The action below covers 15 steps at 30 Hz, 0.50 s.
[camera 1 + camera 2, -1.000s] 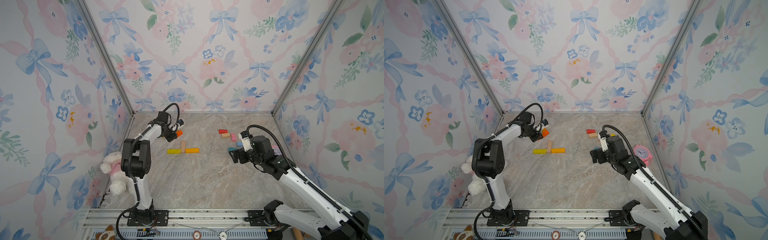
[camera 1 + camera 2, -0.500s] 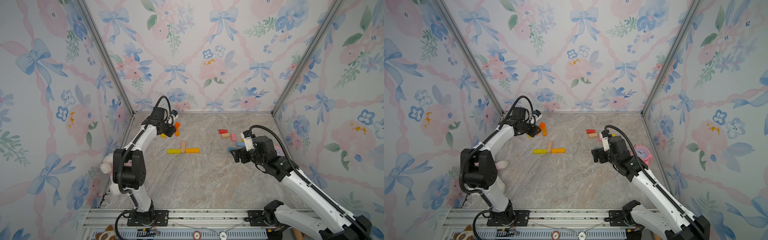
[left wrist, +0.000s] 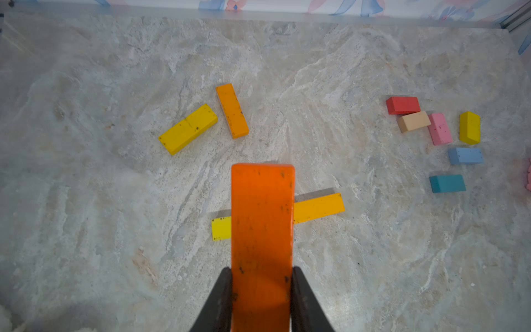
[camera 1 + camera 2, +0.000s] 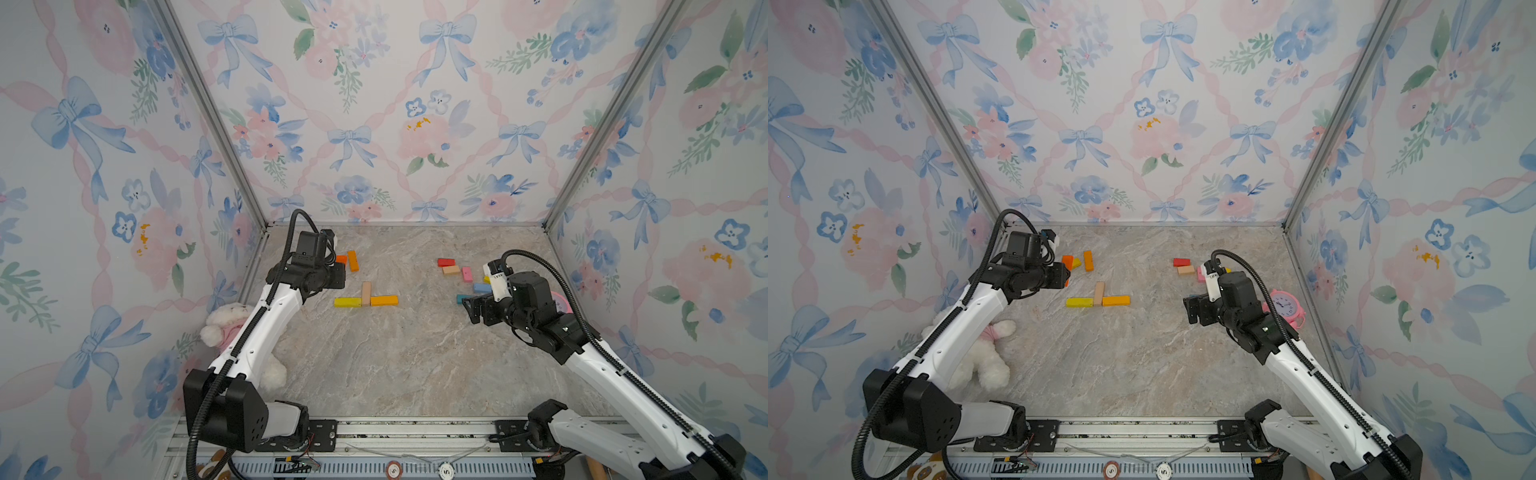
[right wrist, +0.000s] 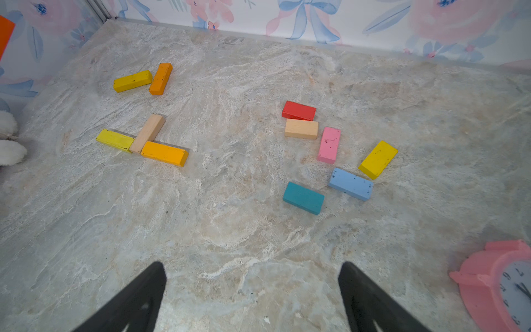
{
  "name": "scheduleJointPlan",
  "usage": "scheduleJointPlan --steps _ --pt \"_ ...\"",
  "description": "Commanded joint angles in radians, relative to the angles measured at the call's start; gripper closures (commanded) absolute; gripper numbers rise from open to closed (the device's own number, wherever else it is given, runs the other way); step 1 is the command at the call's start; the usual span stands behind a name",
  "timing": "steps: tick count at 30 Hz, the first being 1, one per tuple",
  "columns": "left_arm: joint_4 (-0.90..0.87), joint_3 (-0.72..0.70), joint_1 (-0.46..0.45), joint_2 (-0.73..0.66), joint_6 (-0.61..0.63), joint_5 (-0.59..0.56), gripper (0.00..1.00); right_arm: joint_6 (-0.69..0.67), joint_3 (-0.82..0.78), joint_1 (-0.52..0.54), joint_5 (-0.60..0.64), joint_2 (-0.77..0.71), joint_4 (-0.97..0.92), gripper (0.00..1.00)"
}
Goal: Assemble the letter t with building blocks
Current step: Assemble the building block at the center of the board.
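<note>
Left hand (image 3: 261,271) pinching one end of a long orange brick (image 3: 262,218), lifted clear of the worktop (image 4: 395,365); the brick juts straight out beyond the fingertips. Ahead of this hand, partly hidden behind the held brick, three long bricks lie flat. A yellow brick (image 5: 115,140) and an amber brick (image 5: 164,153) lie in one line, with a tan brick (image 5: 148,133) set crosswise between their facing ends, touching both. Farther ahead of the same hand, a spare yellow brick (image 3: 188,128) and a spare orange brick (image 3: 232,110) lie just beside each other. Right hand (image 5: 252,267) spread wide, holding nothing, raised above the worktop. Six short bricks lie ahead of it: teal brick (image 5: 303,198) and blue brick (image 5: 350,184) nearest; pink brick (image 5: 329,144) and short yellow brick (image 5: 377,159) beyond; peach brick (image 5: 301,129) and red brick (image 5: 298,110) farthest, side by side. A pink clock (image 5: 500,287) sits just beside the right hand, on its outer side. A white plush toy (image 4: 232,328) lies behind the left hand, against the arm
</note>
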Motion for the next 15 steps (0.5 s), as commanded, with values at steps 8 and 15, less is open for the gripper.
scheduleJointPlan --steps 8,15 --pt "-0.094 -0.126 -0.236 -0.117 -0.291 -0.208 1.00 0.009 -0.011 -0.010 -0.001 -0.023 0.010 0.04" --pt "-0.114 -0.200 -0.338 -0.106 -0.422 -0.262 1.00 0.009 -0.010 -0.011 -0.007 -0.021 0.011 0.04"
